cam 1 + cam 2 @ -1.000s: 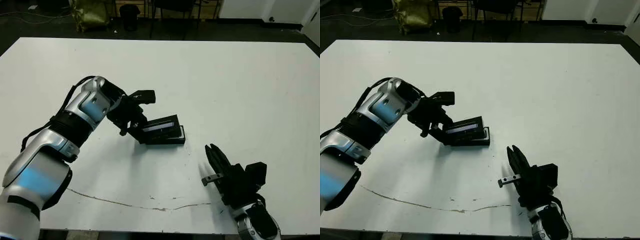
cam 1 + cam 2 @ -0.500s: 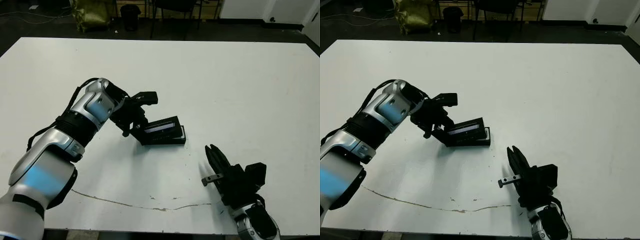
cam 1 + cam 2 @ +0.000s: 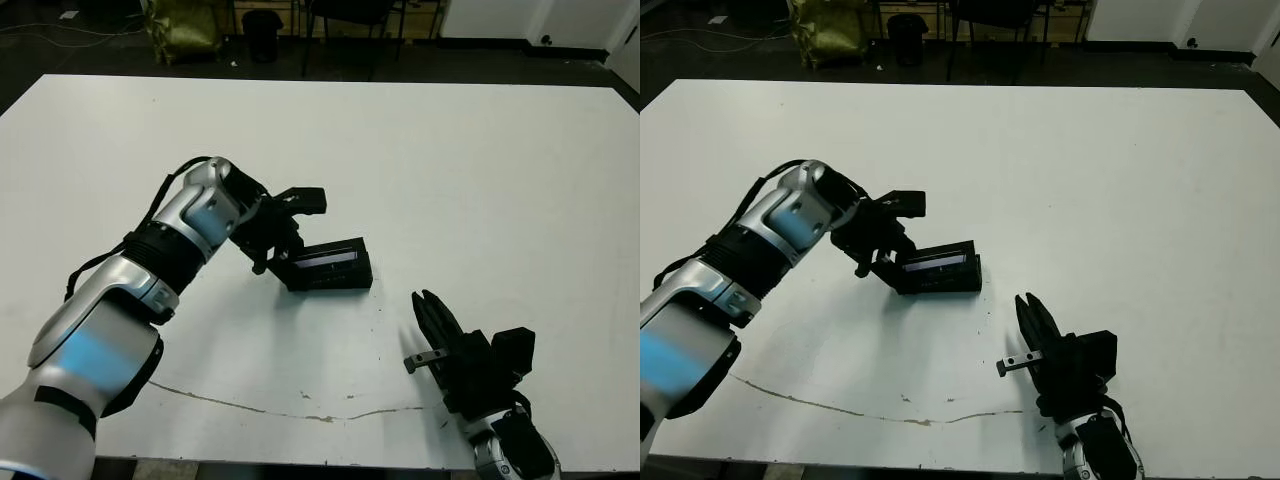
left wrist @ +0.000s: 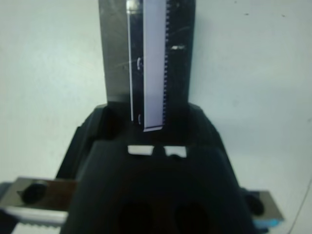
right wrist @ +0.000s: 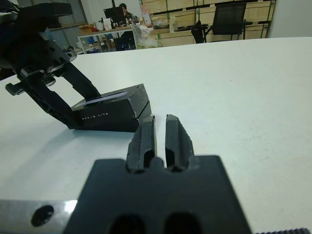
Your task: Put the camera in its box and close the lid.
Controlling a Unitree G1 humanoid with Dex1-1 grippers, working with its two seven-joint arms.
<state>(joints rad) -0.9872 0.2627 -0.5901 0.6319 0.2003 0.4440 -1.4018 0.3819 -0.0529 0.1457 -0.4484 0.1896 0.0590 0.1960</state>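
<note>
The black lid (image 3: 328, 257), with its pale strip up, lies almost flat on the box (image 3: 340, 283) near the middle of the white table (image 3: 480, 170). A thin gap shows between lid and box at the end away from my left arm. My left gripper (image 3: 283, 262) is shut on the near end of the lid (image 4: 146, 58), one finger on each long side. The camera is hidden. My right gripper (image 3: 428, 312) hovers by the front edge, to the right of the box, shut with nothing in it; its fingers (image 5: 144, 136) point at the lid (image 5: 109, 100).
A thin dark crack line (image 3: 280, 408) runs along the table near its front edge. Beyond the far edge stand a yellow-green bag (image 3: 185, 25) and chair legs. A person (image 5: 122, 7) sits far off at a desk.
My left gripper has swung the raised lid down onto the box, from clearly tilted to nearly flat, and the arm has shifted a little to the right. The right arm has not moved.
</note>
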